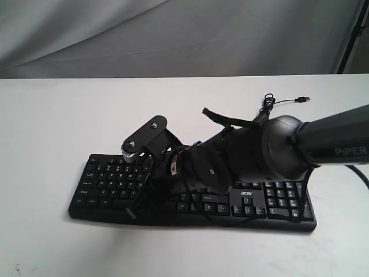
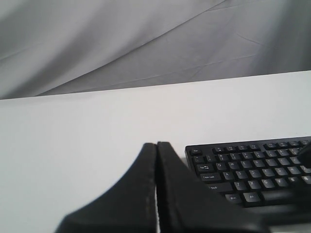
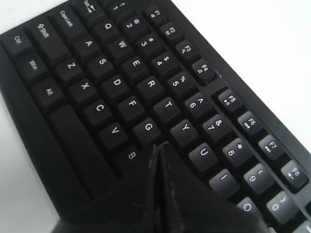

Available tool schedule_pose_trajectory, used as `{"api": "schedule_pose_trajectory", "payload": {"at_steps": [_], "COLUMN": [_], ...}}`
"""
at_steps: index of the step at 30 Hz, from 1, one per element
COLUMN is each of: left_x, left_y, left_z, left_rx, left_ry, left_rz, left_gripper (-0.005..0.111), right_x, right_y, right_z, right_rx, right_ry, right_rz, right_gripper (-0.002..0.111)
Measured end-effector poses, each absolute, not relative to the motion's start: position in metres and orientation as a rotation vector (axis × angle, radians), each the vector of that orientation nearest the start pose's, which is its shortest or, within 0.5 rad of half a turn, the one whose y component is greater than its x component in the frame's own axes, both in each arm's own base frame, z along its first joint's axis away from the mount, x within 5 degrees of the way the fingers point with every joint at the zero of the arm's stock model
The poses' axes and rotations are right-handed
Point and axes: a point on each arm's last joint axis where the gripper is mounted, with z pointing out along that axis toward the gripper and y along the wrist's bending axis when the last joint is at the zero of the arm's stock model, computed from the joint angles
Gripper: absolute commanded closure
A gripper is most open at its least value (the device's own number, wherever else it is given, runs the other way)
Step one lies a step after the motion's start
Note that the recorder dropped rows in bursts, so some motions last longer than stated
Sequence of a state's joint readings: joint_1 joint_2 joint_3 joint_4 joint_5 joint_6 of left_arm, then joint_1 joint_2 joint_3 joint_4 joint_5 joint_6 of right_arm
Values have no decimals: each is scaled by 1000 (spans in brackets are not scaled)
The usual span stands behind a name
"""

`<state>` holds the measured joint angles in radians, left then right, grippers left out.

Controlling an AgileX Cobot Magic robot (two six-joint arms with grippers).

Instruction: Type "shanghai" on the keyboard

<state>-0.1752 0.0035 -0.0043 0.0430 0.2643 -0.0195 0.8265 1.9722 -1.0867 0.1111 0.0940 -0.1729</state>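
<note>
Since your black right gripper has its two jaws pressed together, holding nothing, use that wedge as a single typing finger. Its tip sits over the long black plastic keyboard with white legends. The keyboard lies flat on the white table toward 6 o'clock in the exterior view, with its thin black USB cable coiled off at 1 o'clock. Read as a typist would, the tip is at 3 o'clock of the G key, 5 o'clock of the Y key and 1 o'clock of the B key. From that I judge it is on H, though I cannot tell which of the word's two Hs, nor whether the key is depressed. Come straight down, keep the tip centred so it clips neither neighbour, press briefly, then lift clear to avoid a repeat. Your black left gripper, jaws likewise closed on nothing, hangs over the table off the keyboard's 9 o'clock end; leave it parked
</note>
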Motion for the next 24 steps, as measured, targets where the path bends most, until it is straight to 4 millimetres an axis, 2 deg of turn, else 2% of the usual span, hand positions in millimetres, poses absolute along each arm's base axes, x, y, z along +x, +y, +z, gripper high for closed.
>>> {"api": "schedule_pose_trajectory", "payload": {"at_steps": [14, 20, 24], "left_x": [54, 54, 54], "left_y": [-9, -9, -9], "left_z": [191, 191, 191], "left_rx": [164, 164, 164], "left_ry": [1740, 1740, 1740], "left_rz": [-102, -102, -102], "left_gripper": [107, 107, 107], "right_x": [266, 266, 266], "right_y": [290, 290, 290], "right_z": [129, 117, 116], "right_rx": [-1063, -1075, -1072], "right_ry": [2267, 2303, 2307], "right_rz": [345, 333, 334], "right_gripper": [108, 108, 108]}}
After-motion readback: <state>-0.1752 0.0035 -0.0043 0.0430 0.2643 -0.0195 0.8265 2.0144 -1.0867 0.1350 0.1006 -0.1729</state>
